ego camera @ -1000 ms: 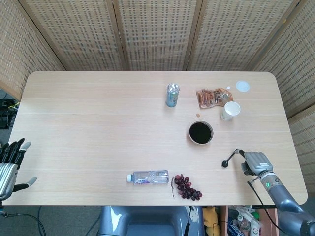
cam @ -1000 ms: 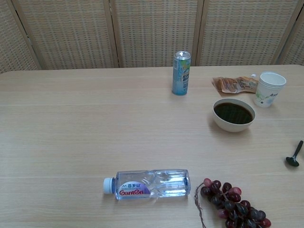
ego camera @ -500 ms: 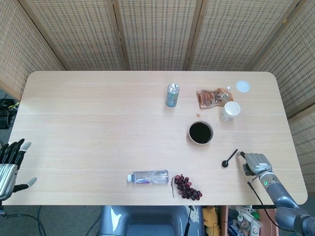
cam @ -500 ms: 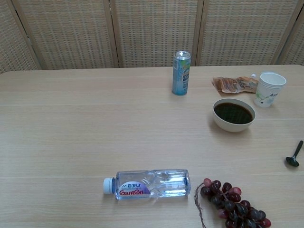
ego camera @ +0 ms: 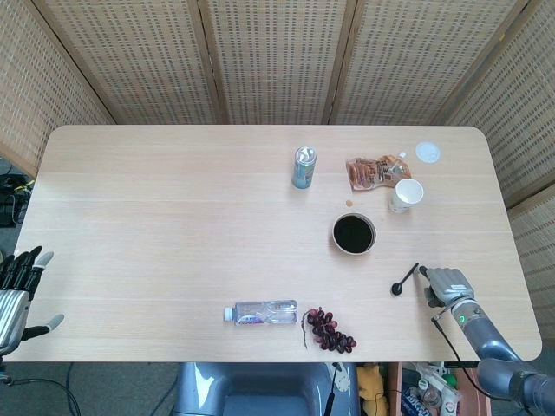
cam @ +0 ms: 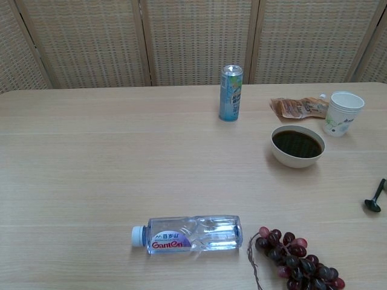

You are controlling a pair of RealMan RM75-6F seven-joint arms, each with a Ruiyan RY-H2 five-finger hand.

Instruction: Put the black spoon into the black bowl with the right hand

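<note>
Right hand [ego camera: 448, 283] has lowered nearer the surface since a second ago; fingers curled, just beside the handle tip, grip unclear. Slim black spoon [ego camera: 403, 280] lies flat, shifted slightly. Round black bowl [ego camera: 354, 234] unmoved. Left hand [ego camera: 17, 290] open, empty.

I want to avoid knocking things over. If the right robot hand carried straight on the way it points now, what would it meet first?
Most likely the black spoon: the right robot hand points at its handle end. Beyond that lies the black bowl. Height is unclear.
</note>
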